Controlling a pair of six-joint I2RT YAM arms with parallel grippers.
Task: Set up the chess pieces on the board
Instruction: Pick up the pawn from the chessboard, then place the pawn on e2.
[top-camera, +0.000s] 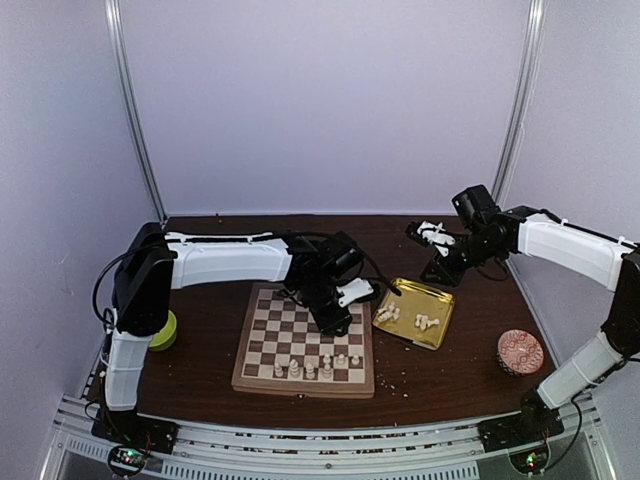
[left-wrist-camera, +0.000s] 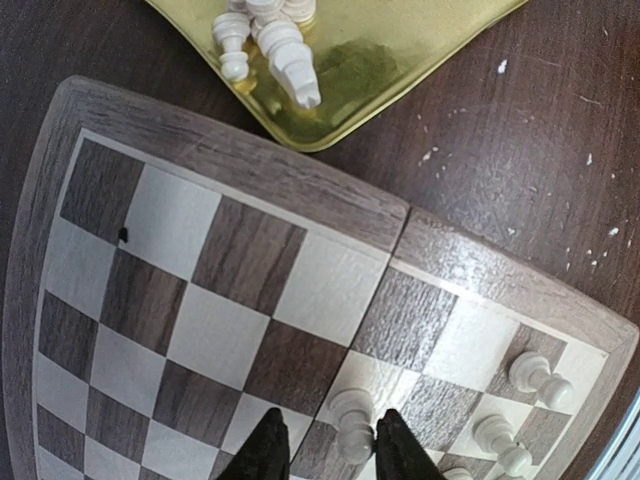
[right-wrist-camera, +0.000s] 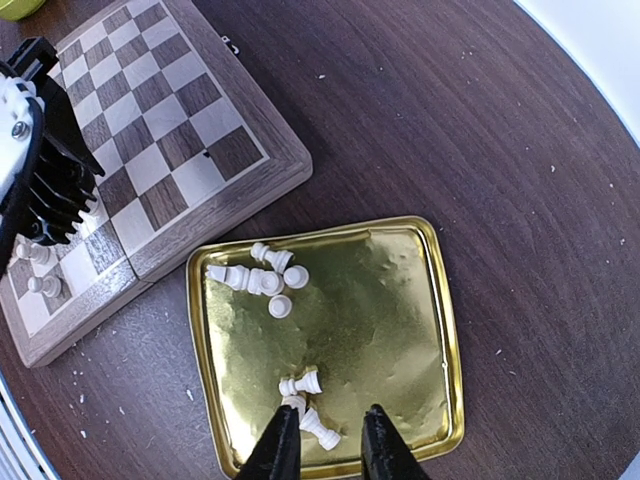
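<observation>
Several cream chess pieces (top-camera: 310, 368) stand on the near rows of the board (top-camera: 262, 330); the rest lie toppled in the gold tray (right-wrist-camera: 400, 300) just beside it. Step in hand, I judge: seating one pawn (left-wrist-camera: 352, 420). Left gripper (left-wrist-camera: 330, 430) brackets it; it is not yet clamped. Right gripper (right-wrist-camera: 328, 430) hangs over the tray, fingers narrowly apart, empty. Next: close the left fingers on the pawn, then leave it upright, lift straight.
</observation>
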